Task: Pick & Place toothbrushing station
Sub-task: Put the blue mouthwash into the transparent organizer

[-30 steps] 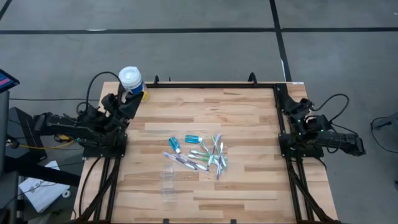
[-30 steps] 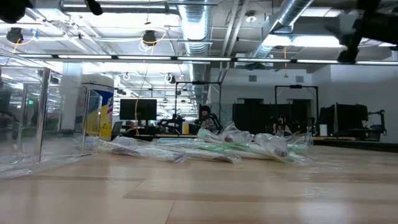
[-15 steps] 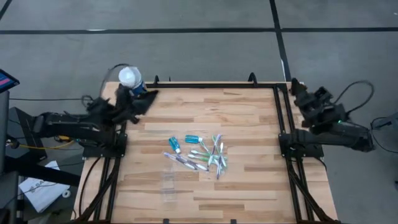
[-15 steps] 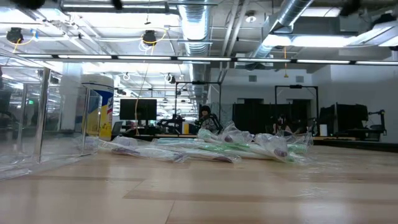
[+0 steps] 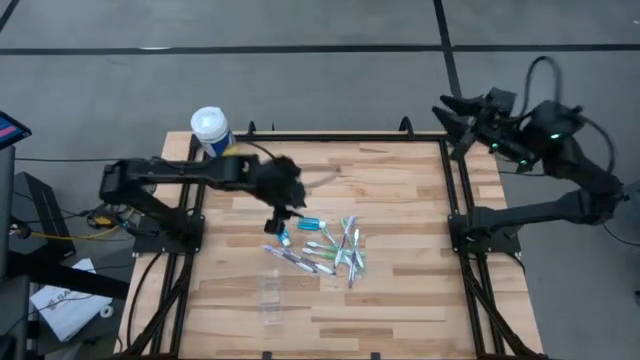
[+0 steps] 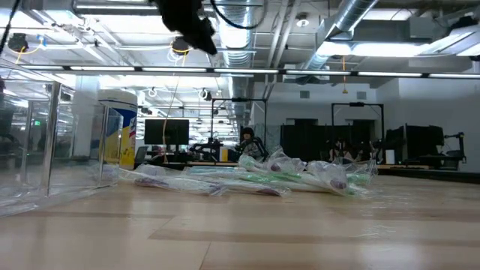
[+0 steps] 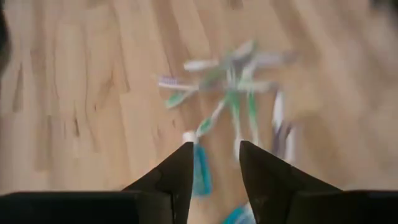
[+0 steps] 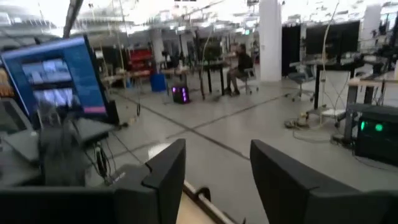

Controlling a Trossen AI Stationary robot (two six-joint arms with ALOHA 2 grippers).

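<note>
The pale green, purple and white toothbrushes (image 5: 338, 246) lie in a loose pile on the wooden table's middle, with two teal-and-white tubes (image 5: 311, 223) just left of them. The see-through holder (image 5: 270, 291) stands nearer the front edge. My left gripper (image 5: 284, 197) hovers open above the tubes; in its wrist view one tube (image 7: 200, 169) shows between the fingers (image 7: 177, 171), well below them, with the toothbrushes (image 7: 235, 93) beyond. My right gripper (image 5: 448, 110) is raised above the far right corner, open and level, with nothing in it.
A big white-lidded canister with a yellow label (image 5: 210, 127) stands at the far left corner. In the low view the holder's clear wall (image 6: 49, 142) fills the left and the pile (image 6: 296, 177) the middle. Bare wood lies near the front and right.
My left arm has swung out from beside the canister at the far left corner toward the table's middle, and its gripper now hangs over the tubes. My right arm has unfolded and risen from the right edge toward the far right corner. Nothing on the table has moved.
</note>
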